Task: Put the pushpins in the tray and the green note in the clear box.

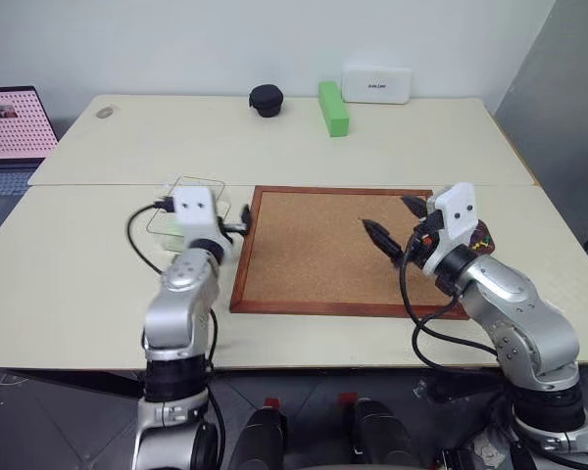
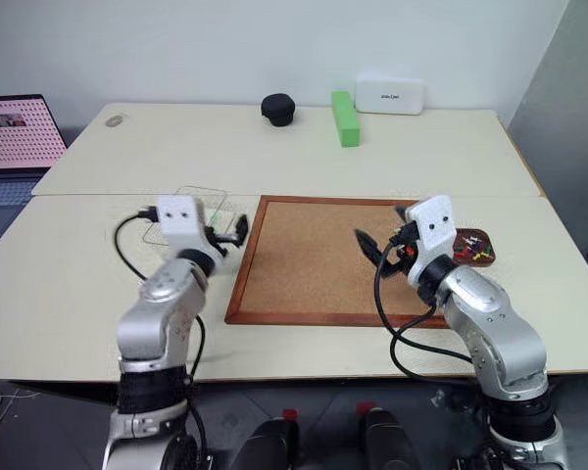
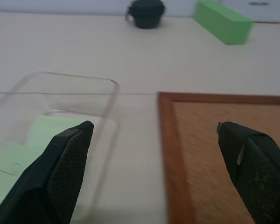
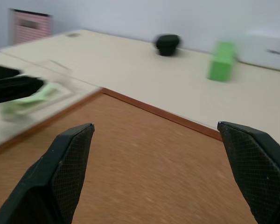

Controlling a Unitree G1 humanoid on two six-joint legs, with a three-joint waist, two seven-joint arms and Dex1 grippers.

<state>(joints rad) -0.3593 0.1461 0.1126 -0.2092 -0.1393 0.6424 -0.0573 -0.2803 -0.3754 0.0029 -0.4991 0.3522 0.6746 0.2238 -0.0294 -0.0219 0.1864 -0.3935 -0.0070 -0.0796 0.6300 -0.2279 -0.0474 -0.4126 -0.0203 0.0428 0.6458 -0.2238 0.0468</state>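
Note:
The clear box (image 3: 60, 88) stands on the table just left of the cork board (image 1: 333, 250). The pale green note (image 3: 42, 137) lies inside it. My left gripper (image 3: 154, 128) hovers open by the box's near right corner, with nothing between its fingers. It also shows beside the board's left edge (image 1: 241, 221). My right gripper (image 1: 390, 215) is open and empty over the right part of the cork board, pointing left. Behind my right hand sits the small dark tray (image 2: 478, 235), holding red and yellow pushpins (image 2: 467, 252).
A bright green block (image 1: 333, 108), a white box (image 1: 376, 84) and a black round object (image 1: 267, 100) stand along the far side of the table. A laptop (image 1: 10, 137) sits on a lower surface at the far left.

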